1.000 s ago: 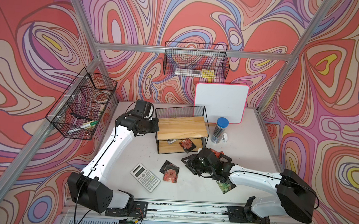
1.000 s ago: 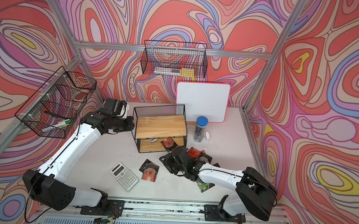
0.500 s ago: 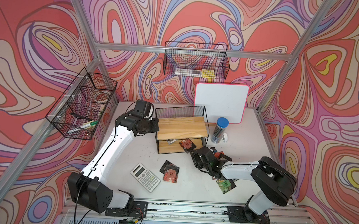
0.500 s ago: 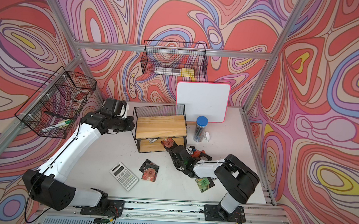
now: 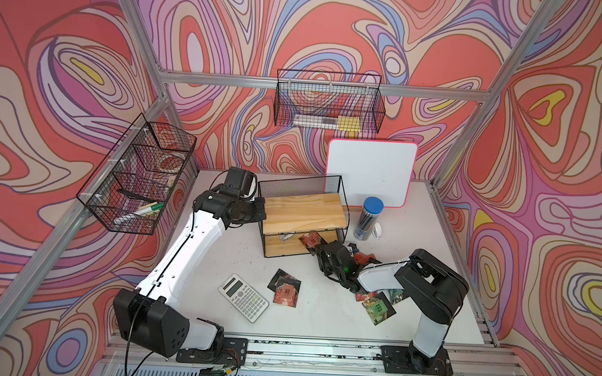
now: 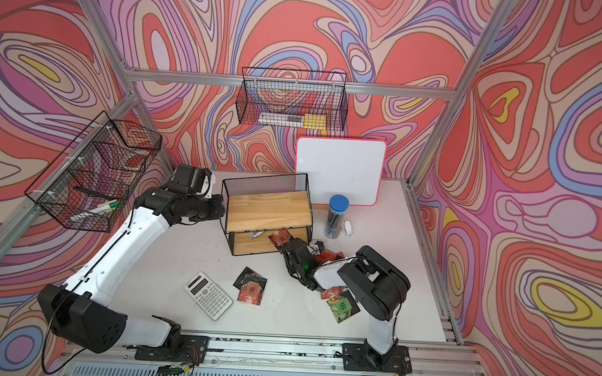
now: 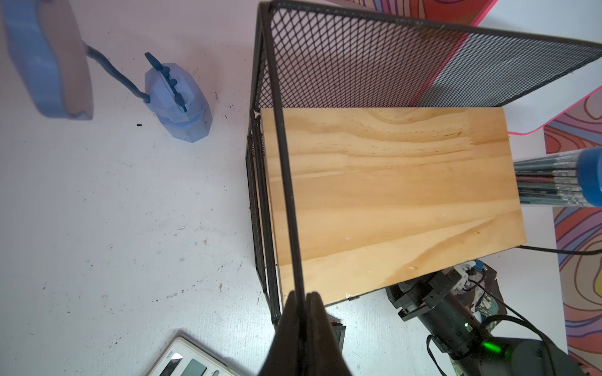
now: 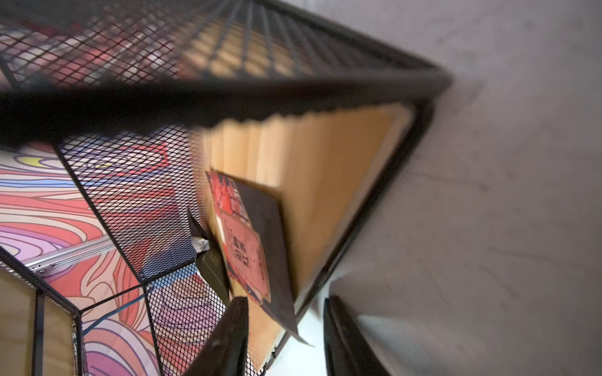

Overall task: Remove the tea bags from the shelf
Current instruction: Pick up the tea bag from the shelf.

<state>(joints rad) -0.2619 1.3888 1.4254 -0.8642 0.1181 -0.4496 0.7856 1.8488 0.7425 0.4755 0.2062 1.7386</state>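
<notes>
Right fingers (image 8: 224,341) apart at shelf (image 5: 305,210) on scuffed white table (image 5: 319,326), swirl-patterned walls (image 5: 338,26)

Wooden shelf (image 5: 305,210), red tea bag (image 5: 312,239) overhanging lower board (image 5: 279,247), other tea bags (image 5: 286,291) scattered outside

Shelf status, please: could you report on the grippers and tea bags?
Left gripper shut on shelf frame. Right gripper open, straddling red tea bag overhanging lower board. Second tea bag beside it.

On table (image 5: 223,259): shelf (image 5: 305,212) centre; whiteboard (image 5: 370,171) behind it, pencil jar (image 5: 366,221) right, calculator (image 5: 243,297) in front, tea bag (image 5: 312,240) on lower board (image 5: 285,248).
</notes>
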